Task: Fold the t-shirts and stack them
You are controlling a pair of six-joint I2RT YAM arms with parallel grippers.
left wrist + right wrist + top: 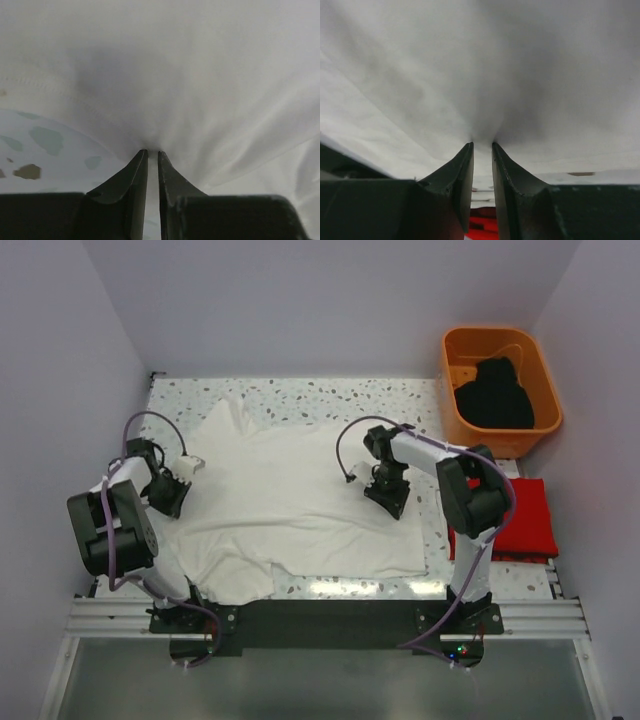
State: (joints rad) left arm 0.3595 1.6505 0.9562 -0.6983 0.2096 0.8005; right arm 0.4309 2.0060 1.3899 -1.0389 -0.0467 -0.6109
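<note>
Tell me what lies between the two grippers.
Only the white t-shirt, spread across the table: in the top external view its cloth fills the stretch from the left gripper to the right gripper.

Fingers (457,185) are slightly open over the white t-shirt (480,70) beside red cloth (482,231).

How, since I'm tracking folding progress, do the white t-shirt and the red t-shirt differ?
The white t-shirt lies spread wide across the table; the red t-shirt is a compact folded rectangle at its right edge. The left gripper and right gripper are slightly open over the white t-shirt; no gripper holds the red t-shirt. Both rest on the table.
</note>
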